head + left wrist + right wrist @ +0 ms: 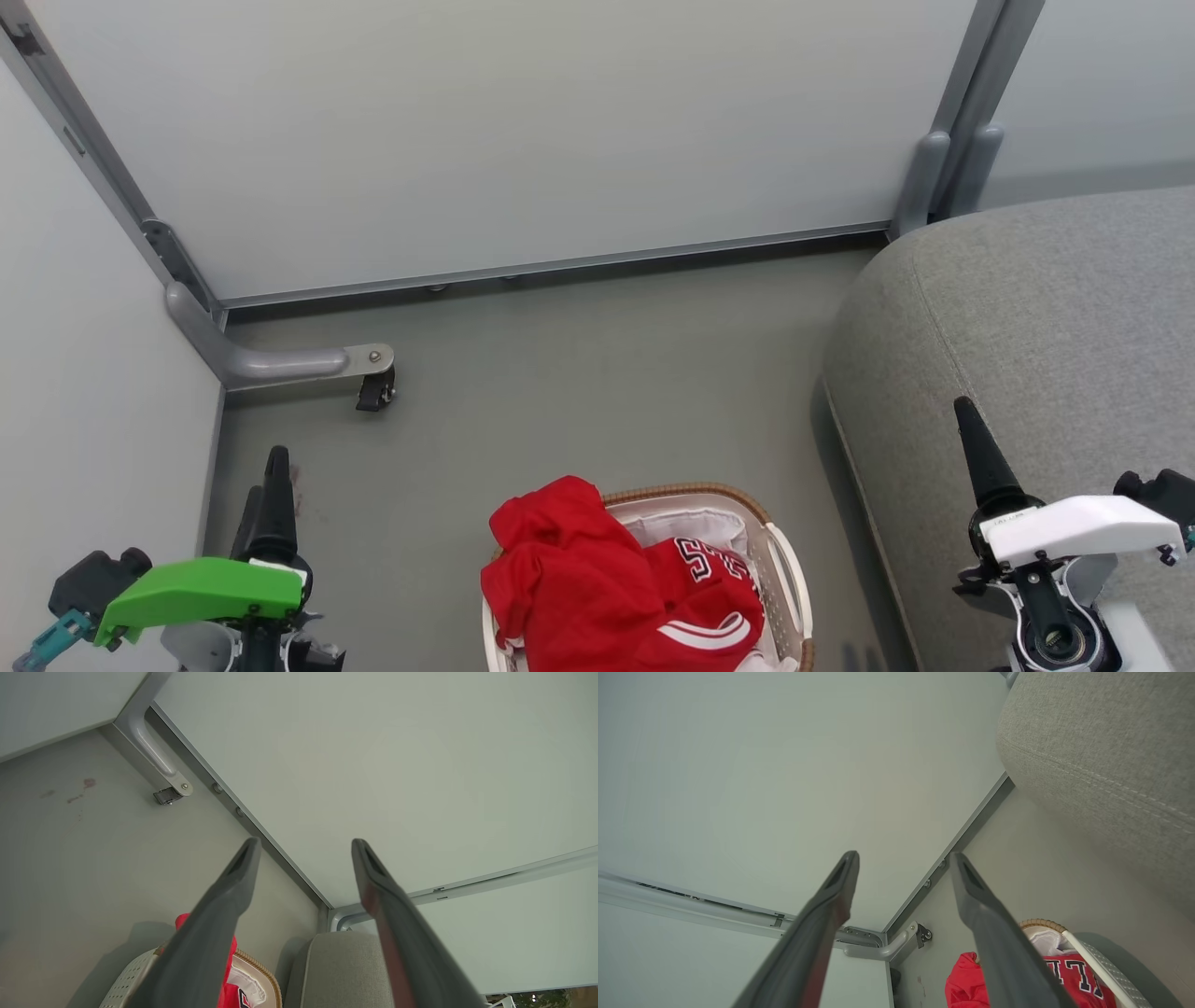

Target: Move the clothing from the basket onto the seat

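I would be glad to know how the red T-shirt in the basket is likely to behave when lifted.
The red T-shirt lies crumpled and droops over the basket rim, so it is probably floppy and should hang down long. It looks thin, so it is likely light. It overlaps the jersey, so it may drag that along.

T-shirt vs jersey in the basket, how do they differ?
The T-shirt is plain red; the jersey carries white-navy lettering and white stripes. The T-shirt is heaped over the left rim of the basket; the jersey lies inside, toward the right. Both are red and crumpled.
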You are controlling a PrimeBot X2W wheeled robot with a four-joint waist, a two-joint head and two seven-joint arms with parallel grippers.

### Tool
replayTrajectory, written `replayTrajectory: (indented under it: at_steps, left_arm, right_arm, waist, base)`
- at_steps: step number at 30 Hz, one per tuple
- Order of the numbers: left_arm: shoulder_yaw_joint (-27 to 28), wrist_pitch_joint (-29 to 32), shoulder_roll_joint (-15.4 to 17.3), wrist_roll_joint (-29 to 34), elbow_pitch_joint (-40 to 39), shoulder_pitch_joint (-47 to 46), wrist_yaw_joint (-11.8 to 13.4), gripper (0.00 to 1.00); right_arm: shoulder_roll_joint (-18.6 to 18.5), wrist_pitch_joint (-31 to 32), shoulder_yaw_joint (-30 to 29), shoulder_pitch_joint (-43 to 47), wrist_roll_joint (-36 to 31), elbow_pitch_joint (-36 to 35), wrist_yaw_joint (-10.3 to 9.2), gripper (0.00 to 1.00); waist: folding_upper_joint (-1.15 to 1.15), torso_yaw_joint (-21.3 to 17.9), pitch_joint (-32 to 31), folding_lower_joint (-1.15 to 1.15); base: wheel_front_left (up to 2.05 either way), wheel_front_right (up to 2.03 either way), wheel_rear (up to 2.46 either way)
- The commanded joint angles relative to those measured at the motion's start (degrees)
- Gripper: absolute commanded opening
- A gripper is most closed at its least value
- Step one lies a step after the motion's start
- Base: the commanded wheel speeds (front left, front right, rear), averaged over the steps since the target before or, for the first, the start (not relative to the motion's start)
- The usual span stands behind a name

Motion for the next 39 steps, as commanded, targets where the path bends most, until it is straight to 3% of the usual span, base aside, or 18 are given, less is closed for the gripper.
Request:
replayTrajectory:
  at_steps: [1,21,39]
  left_arm:
    - [-0.03,-0.81,0.75,3.00,-0.01,-2.03,-0.04,1.00]
    - [-4.97,-5.02,2.30,24.11,3.03,-3.27,0.54,1.00]
    - [-7.35,-8.01,3.52,35.55,0.58,-2.38,2.91,1.00]
  right_arm:
    - [-0.67,-0.79,0.45,-1.92,-2.56,-0.49,0.01,1.00]
    - [-0.96,-5.01,3.51,-3.59,-23.04,2.13,0.02,1.00]
    - [-0.05,-8.00,3.40,-4.45,-36.91,-0.08,0.02,1.00]
  waist:
    - [0.00,0.05,-0.01,0.00]
    - [0.00,0.09,-0.02,0.00]
    - [0.00,0.18,-0.09,0.00]
  base:
    - [0.00,0.00,0.00]
    - [0.00,0.00,0.00]
    - [0.00,0.00,0.00]
